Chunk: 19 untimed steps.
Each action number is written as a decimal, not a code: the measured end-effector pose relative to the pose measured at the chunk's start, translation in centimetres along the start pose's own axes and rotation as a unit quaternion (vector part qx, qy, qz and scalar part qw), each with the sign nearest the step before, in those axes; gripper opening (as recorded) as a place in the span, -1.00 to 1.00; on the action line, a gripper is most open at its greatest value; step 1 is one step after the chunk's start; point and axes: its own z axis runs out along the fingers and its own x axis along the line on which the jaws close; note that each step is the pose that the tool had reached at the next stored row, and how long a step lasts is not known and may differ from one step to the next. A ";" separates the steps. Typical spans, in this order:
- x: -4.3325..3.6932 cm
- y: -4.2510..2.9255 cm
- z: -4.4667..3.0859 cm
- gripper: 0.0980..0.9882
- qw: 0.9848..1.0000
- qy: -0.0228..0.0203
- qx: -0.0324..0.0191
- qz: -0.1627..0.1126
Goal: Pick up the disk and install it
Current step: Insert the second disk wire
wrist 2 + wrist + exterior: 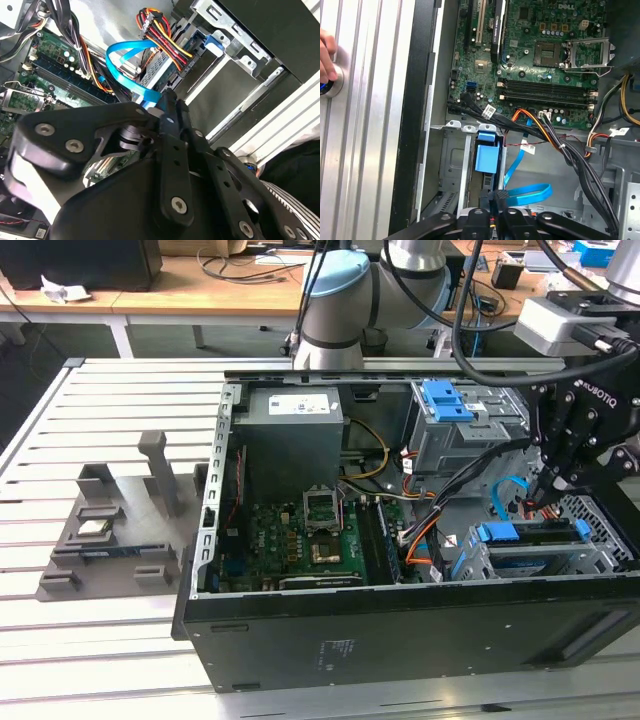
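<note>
The disk [535, 558] lies in the lower drive cage at the exterior view's right, inside the open computer case [400, 620]. Its bright blue frame [497, 533] shows at the cage's edge. In the first wrist view the blue frame [486, 152] sits between the cage's metal rails. My gripper [545, 498] hangs just above the disk's cage, fingers slightly apart and holding nothing. In the second wrist view the fingertips [172, 107] are slightly apart next to a light blue data cable [127, 65]. In the first wrist view the gripper [501, 197] sits just off the blue frame's end.
A motherboard [300, 535] fills the case floor, with a grey power supply box [290, 435] behind it. Cable bundles [555, 142] cross beside the cage. An upper bay carries another blue clip [447, 400]. A grey fixture [110, 530] stands on the slatted table. A hand [325, 55] rests on a round knob.
</note>
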 end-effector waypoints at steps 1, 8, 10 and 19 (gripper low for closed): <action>0.00 0.00 0.01 -0.87 1.000 0.000 0.000 0.000; 0.92 0.13 0.50 -0.98 1.000 0.001 0.000 0.000; 0.92 0.13 0.79 -0.98 1.000 0.001 -0.001 0.011; 0.84 -0.12 1.90 -0.98 0.999 0.004 -0.004 0.039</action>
